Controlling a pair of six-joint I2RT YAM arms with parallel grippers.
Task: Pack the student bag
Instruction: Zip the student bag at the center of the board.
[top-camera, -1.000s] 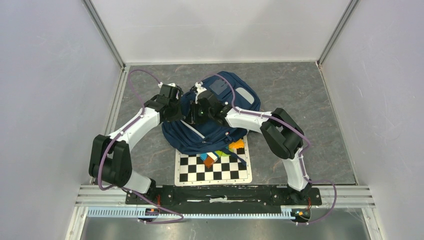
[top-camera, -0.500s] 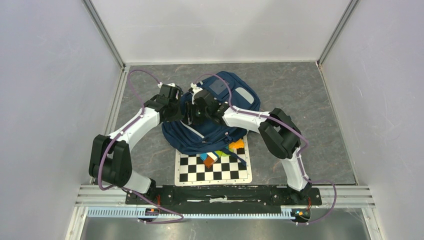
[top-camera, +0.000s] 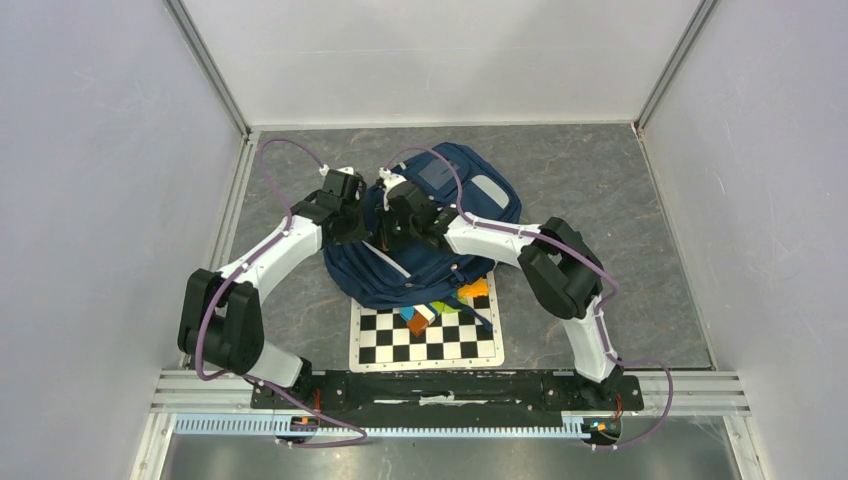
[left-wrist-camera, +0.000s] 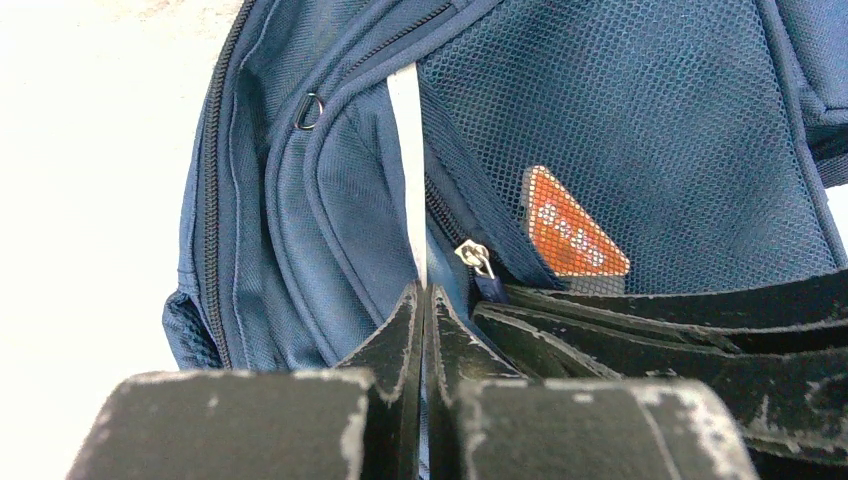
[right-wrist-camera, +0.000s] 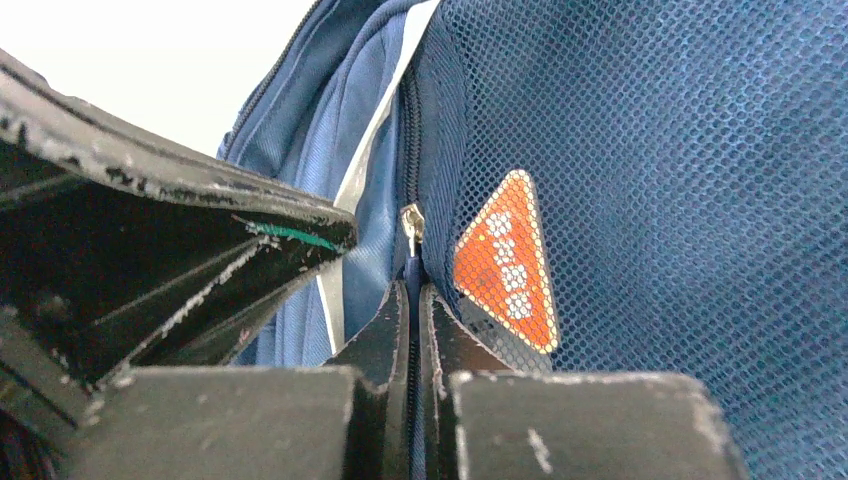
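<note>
L gripper (left-wrist-camera: 424, 300): fingers pressed together, pinching the thin pale-grey reflective stripe (left-wrist-camera: 408, 170) of the navy-blue fabric student bag (top-camera: 365, 275). R gripper (right-wrist-camera: 413, 300), just beside it: jaws likewise closed, nipping a dark-blue tab (right-wrist-camera: 410, 268) under the small metal zip slider (right-wrist-camera: 410, 225). Both wrist cams show an orange triangular patch (right-wrist-camera: 505, 260) behind blue mesh, next to the slider; only the L wrist cam shows a metal D-ring (left-wrist-camera: 308, 110) farther up the bag. Only the top cam gives the whole: the bag lies mid-table on the grey mottled tabletop (top-camera: 600, 190), both arms meeting at its left side. Its near edge overlaps a black-and-white checkerboard sheet (top-camera: 425, 340), w/ coloured blocks (top-camera: 430, 312) at the overlap.
</note>
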